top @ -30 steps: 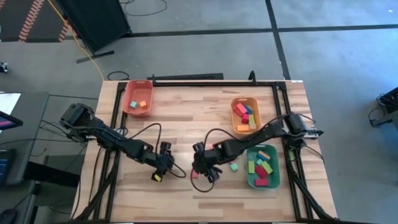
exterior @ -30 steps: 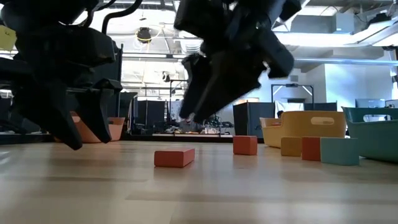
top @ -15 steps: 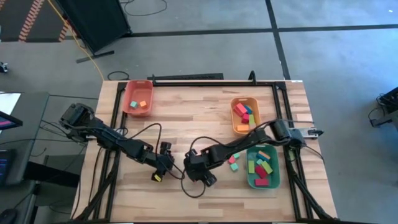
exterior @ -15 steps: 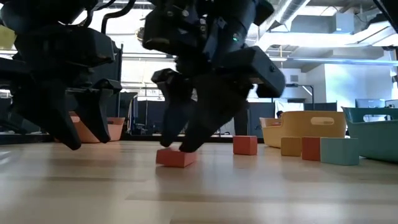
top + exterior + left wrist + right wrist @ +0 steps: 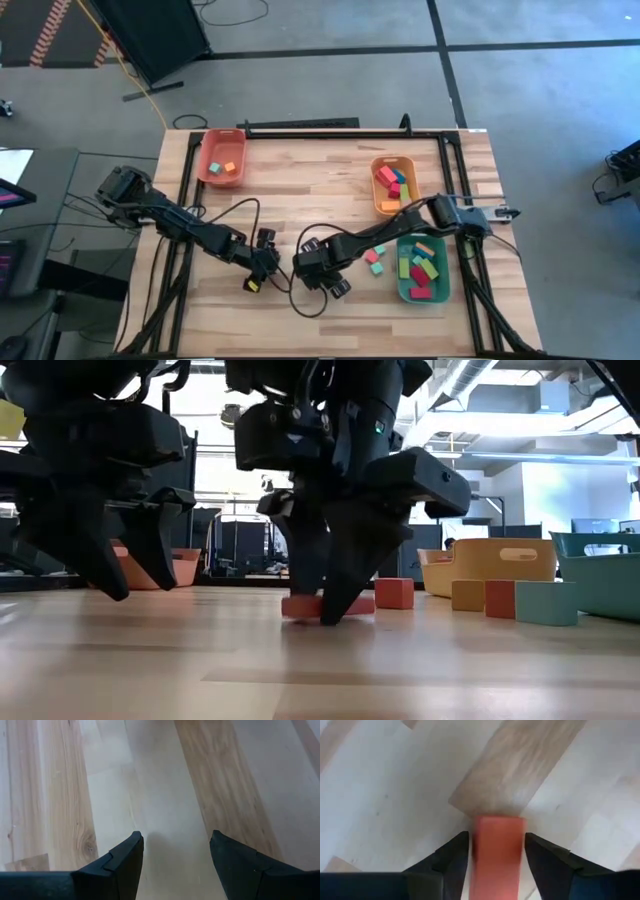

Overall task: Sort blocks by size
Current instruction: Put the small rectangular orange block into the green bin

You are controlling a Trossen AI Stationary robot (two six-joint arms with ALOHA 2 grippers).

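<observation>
High view: right tool [image 5: 318,277] has dropped over a red block, hidden here; left tool [image 5: 262,265] waits beside it
Low view: right tool's fingers now straddle the red block [image 5: 325,605], which still lies on the worktop
Right wrist view: fingers flank the block closely, narrowing, grip not yet certain
Left wrist view: left tool open, empty
Meaning: pickup imminent

The red block [image 5: 498,855] I'm on is a flat rectangular bar, lying flat on the wood with my right fingers on both sides. Three loose ones, one pink [image 5: 369,256] and two green [image 5: 376,268], lie near the green tray. Most of the remaining blocks [image 5: 421,268] are already piled in the trays.
</observation>
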